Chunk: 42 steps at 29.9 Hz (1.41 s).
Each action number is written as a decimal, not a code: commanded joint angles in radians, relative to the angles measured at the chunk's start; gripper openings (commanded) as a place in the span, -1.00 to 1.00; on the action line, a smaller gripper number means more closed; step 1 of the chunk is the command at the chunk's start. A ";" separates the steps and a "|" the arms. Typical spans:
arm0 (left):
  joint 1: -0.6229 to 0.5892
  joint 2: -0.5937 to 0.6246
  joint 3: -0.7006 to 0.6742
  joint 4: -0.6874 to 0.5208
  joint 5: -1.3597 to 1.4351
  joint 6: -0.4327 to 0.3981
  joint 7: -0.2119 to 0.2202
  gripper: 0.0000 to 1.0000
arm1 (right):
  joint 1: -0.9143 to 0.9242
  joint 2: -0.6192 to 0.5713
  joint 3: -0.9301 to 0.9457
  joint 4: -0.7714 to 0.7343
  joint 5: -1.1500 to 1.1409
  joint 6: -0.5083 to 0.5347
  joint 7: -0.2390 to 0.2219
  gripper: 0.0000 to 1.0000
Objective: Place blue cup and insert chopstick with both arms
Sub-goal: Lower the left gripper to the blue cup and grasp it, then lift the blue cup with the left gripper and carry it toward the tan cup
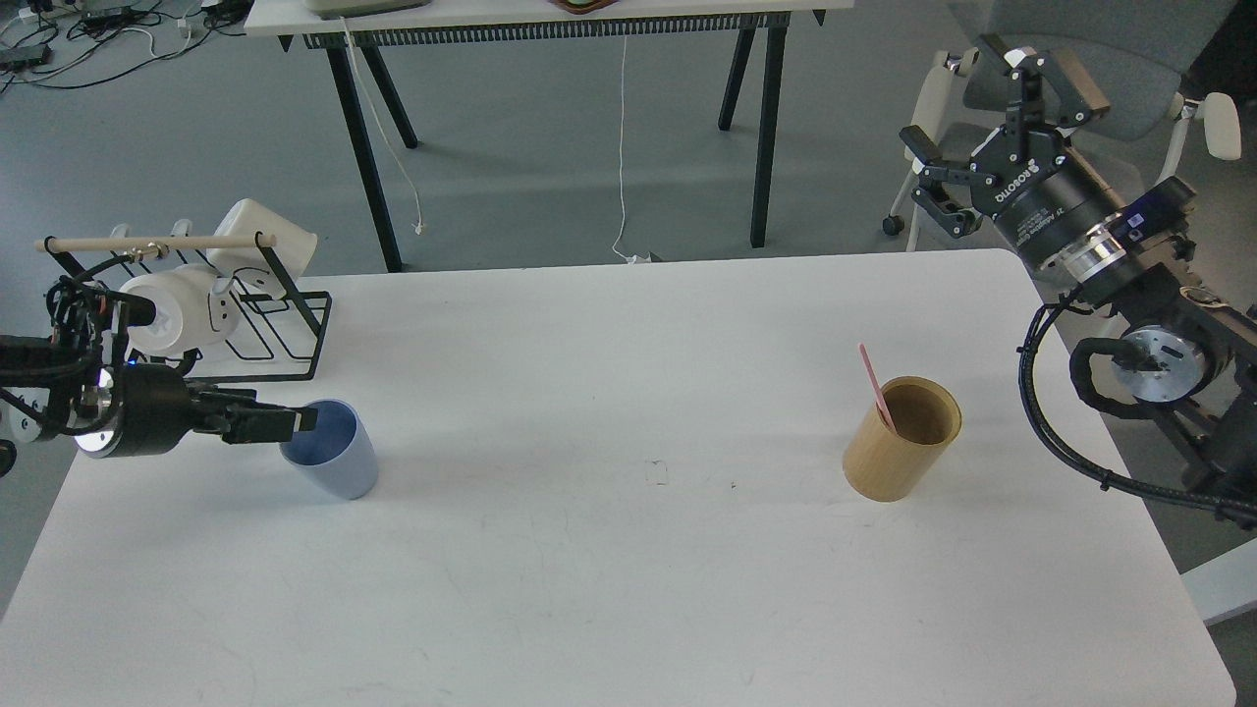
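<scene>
The pale blue cup (330,450) stands upright on the left side of the white table (628,589). My left gripper (300,421) reaches in from the left, pointing steeply down, and its tips overlap the cup's left rim. It is seen side-on, so its fingers cannot be told apart. The pink chopstick (874,385) leans inside the tan wooden cylinder (901,439) on the right side of the table. My right gripper (964,100) is open and empty. It is held high beyond the table's far right corner, well above and behind the cylinder.
A black wire rack (265,324) with white mugs (172,312) and a pale wooden dowel (157,242) stands at the table's far left, just behind my left arm. A black-legged table (550,20) and a chair (1159,108) stand beyond.
</scene>
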 commanded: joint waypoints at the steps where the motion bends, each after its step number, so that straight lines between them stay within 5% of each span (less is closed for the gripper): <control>1: 0.003 -0.035 0.001 0.045 0.002 0.000 0.000 0.81 | -0.003 0.000 0.012 0.005 0.000 0.000 0.000 0.99; 11: 0.021 -0.054 0.007 0.062 -0.003 0.000 0.000 0.52 | -0.017 -0.008 0.037 0.007 0.000 0.000 0.000 0.99; 16: 0.024 -0.081 0.005 0.062 -0.001 0.005 0.000 -0.08 | -0.025 -0.009 0.038 0.007 0.000 0.000 0.000 0.99; 20: 0.026 -0.081 0.007 0.065 -0.003 0.036 0.000 -0.23 | -0.034 -0.020 0.051 0.008 0.000 0.000 0.000 0.99; 26: 0.029 -0.077 0.005 0.065 -0.009 0.051 0.000 -0.93 | -0.039 -0.022 0.052 0.008 0.002 0.000 0.000 0.99; 35: 0.038 -0.061 -0.012 0.013 -0.078 0.077 0.000 -0.99 | -0.048 -0.025 0.074 0.005 0.002 0.000 0.000 0.99; 42: -0.064 -0.078 -0.104 -0.154 -0.220 0.027 0.000 -0.99 | -0.052 -0.058 0.141 -0.048 0.002 0.000 0.000 0.99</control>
